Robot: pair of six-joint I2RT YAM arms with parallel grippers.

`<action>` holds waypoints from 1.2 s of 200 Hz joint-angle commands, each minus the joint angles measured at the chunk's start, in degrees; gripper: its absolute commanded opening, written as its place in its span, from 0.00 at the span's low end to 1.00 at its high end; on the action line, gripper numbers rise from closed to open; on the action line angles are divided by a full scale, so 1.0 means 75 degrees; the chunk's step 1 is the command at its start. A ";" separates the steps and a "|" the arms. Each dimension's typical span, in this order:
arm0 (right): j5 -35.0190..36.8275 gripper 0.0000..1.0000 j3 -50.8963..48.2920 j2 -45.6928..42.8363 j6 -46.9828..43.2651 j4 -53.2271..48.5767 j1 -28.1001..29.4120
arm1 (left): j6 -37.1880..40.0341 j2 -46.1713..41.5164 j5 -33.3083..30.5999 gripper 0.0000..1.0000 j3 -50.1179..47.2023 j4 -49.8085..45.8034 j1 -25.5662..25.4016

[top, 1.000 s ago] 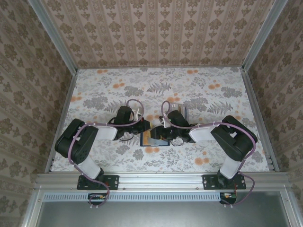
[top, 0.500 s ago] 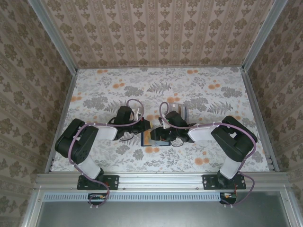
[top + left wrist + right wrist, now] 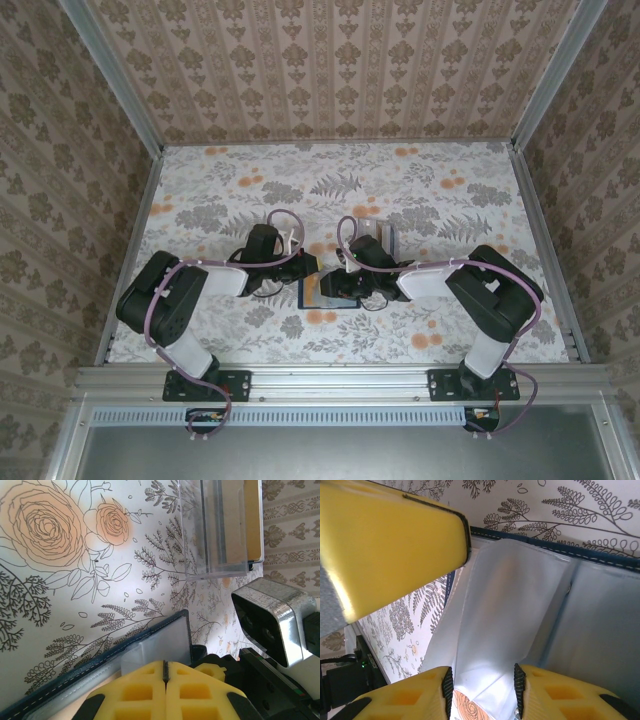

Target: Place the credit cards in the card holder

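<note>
Where it lies open on the floral table [image 3: 450, 190], between my two grippers, the card holder [image 3: 313, 292] shows navy edging and pale inner pockets. Left gripper [image 3: 165, 675]: fingers pressed together, at the holder's edge. Right gripper [image 3: 483, 680]: fingers spread, poised over a pale pocket. Clear rack [image 3: 215, 530]: just beyond the holder, with an orange-tan card [image 3: 252, 520] standing in it.

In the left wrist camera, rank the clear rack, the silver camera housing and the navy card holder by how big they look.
1. clear rack
2. silver camera housing, which sits nearer the lens
Unranked: card holder, partly hidden under the left gripper.
</note>
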 commanded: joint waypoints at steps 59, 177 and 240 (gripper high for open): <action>0.0259 0.44 0.0504 -0.0120 0.0298 -0.0610 0.0204 | -0.0381 0.0204 0.0147 0.00 -0.0057 0.0449 -0.0202; 0.0923 0.18 0.0415 -0.0315 0.0166 -0.1043 0.0244 | -0.0580 0.0315 0.0215 0.00 -0.0090 0.0735 -0.0214; 0.0737 0.05 0.0308 -0.0438 0.0206 -0.0663 0.0235 | 0.0138 -0.0234 -0.0077 0.00 -0.0070 -0.0357 0.0001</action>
